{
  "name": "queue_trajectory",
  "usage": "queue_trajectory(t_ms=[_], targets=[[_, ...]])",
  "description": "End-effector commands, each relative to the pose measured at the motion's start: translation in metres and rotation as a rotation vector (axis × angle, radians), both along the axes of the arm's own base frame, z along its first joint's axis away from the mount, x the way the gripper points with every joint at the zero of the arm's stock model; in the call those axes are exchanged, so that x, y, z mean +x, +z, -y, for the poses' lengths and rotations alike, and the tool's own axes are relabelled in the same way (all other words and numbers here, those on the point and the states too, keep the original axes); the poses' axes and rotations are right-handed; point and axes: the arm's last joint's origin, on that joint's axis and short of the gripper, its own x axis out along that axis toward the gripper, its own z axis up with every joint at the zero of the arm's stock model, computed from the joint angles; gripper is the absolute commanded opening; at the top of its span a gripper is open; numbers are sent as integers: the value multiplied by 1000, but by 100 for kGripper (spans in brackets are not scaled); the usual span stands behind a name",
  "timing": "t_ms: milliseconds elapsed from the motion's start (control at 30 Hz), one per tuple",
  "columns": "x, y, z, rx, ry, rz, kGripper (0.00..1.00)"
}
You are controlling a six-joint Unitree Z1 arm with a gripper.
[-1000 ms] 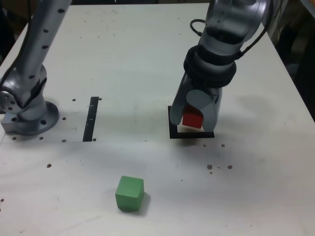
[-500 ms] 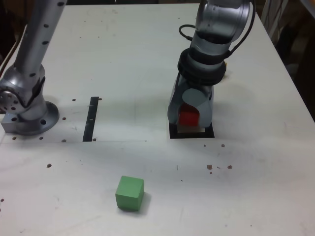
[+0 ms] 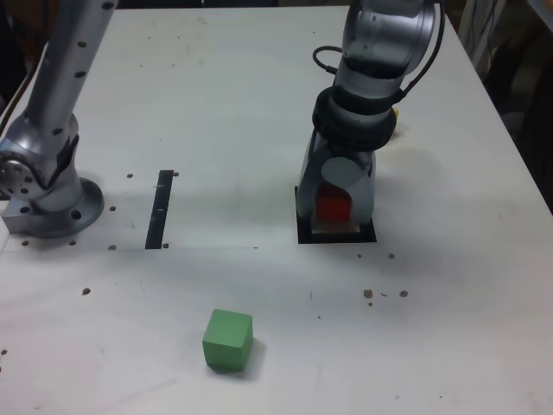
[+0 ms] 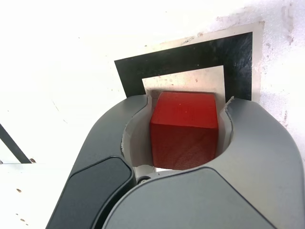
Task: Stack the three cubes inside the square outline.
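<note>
My gripper [image 3: 335, 226] stands upright over the square outline [image 3: 337, 239], shut on the red cube [image 3: 333, 205]. In the wrist view the red cube [image 4: 185, 129] sits between the two grey jaws of the gripper [image 4: 188, 100], over the white centre of the square outline [image 4: 190, 59]. Whether the cube touches the table cannot be told. The green cube [image 3: 228, 340] lies alone near the front edge, well to the exterior view's left of the gripper. A sliver of yellow [image 3: 394, 115] shows behind the arm; the rest of the yellow cube is hidden.
A narrow black strip [image 3: 161, 208] lies on the white table [image 3: 216, 104], left of the outline in the exterior view. The arm's grey base [image 3: 52, 199] stands at the far left edge. Small dark specks dot the table's front half.
The gripper moved slightly toward the exterior view's left with the red cube and came down over the outline's centre. It has held nearly still for the last half second.
</note>
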Motion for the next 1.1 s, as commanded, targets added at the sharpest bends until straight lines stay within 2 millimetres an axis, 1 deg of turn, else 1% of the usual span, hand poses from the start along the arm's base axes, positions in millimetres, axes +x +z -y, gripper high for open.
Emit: queue_trajectory(t_ms=[0,133,633,767,833,867,900,1000,1067], targets=[[0,0,0,-2,0,1,28],[0,0,-1,-2,0,0,30],[2,-4,0,-6,1,-5,30],[2,-5,0,-6,1,-7,34],[2,-6,0,-7,1,-8,41],[3,-6,0,-7,0,-8,46],[3,-6,0,-8,-2,-8,55],[4,-5,0,-11,-7,-5,79],[4,-5,0,-13,-10,-1,90]])
